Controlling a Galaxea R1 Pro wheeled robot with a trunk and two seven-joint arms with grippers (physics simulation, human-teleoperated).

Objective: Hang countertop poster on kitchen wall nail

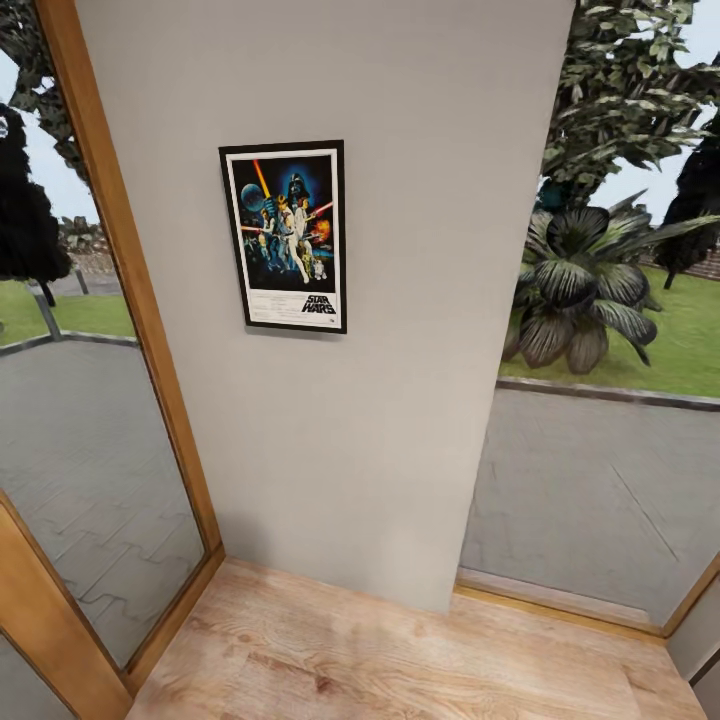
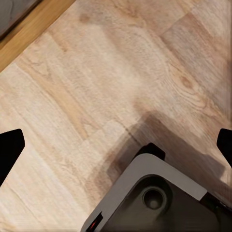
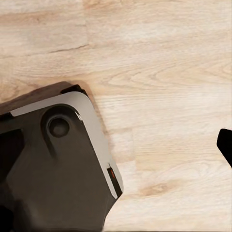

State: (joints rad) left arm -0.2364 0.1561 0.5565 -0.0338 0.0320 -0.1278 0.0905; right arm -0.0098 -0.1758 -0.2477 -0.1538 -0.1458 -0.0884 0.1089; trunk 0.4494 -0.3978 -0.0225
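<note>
My left fingers point(image 2: 10, 147) are spread wide with nothing between them, pointed down at the wood floor point(image 2: 96, 82) beside the robot's base point(image 2: 154, 198). Both right fingertips show, spread wide, so that grip is open. Up ahead, the poster point(image 1: 285, 235) hangs upright on the grey wall point(image 1: 400, 300), long axis vertical, slightly toward my left arm's side; I judge the hanging done.

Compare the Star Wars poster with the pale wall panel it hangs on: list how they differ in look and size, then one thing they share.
The poster is colourful, with figures on dark blue inside a black frame and white border; the wall panel is plain pale grey. The poster is small and covers only a patch of the panel, which runs down to the wooden floor. The poster hangs straight. Both are flat and upright.
</note>
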